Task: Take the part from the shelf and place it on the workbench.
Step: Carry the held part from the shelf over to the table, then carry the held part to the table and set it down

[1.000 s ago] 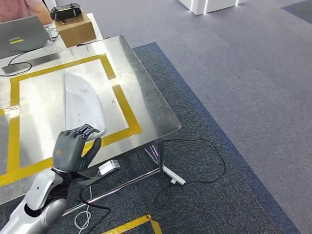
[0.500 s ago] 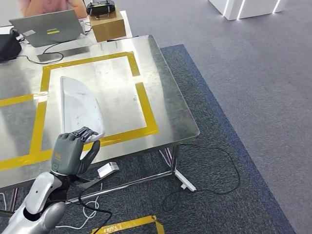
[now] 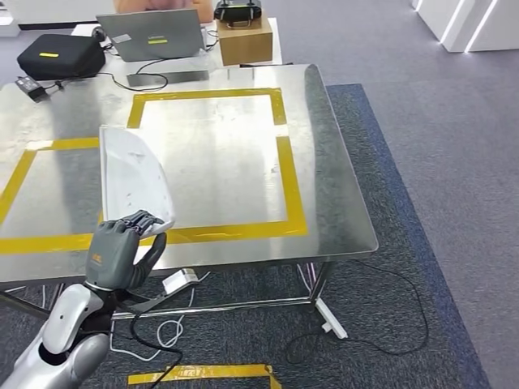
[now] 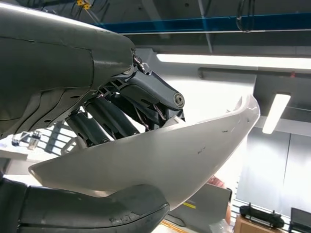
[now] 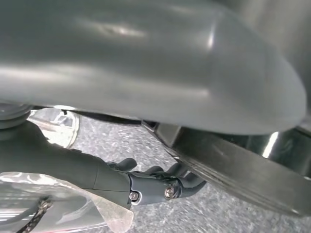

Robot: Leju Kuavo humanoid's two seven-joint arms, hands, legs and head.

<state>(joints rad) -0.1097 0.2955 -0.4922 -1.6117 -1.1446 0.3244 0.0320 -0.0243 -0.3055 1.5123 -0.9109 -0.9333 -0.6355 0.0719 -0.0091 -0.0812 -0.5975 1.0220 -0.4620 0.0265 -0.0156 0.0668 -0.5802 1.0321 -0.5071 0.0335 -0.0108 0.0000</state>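
Note:
The part (image 3: 131,178) is a white curved panel, flat-edged on one side and rounded on the other. My left hand (image 3: 116,251) grips its near end, fingers over the top and thumb underneath, and holds it above the near left of the steel workbench (image 3: 245,162). Whether the panel touches the bench top I cannot tell. In the left wrist view the white part (image 4: 165,160) lies between the dark fingers (image 4: 146,97) and the thumb (image 4: 92,213). My right hand (image 5: 157,187) hangs over the carpet, fingers loosely out, nothing in it.
Yellow tape (image 3: 288,162) marks rectangles on the bench. At its far edge stand a laptop (image 3: 153,34), a black case (image 3: 60,55) and a cardboard box (image 3: 245,40), with a person behind them. Cables (image 3: 165,332) and a power strip (image 3: 178,281) lie under the bench.
The camera has turned left, so the bench now sits more squarely ahead and the black case has come into sight. My left hand still holds the part the same way.

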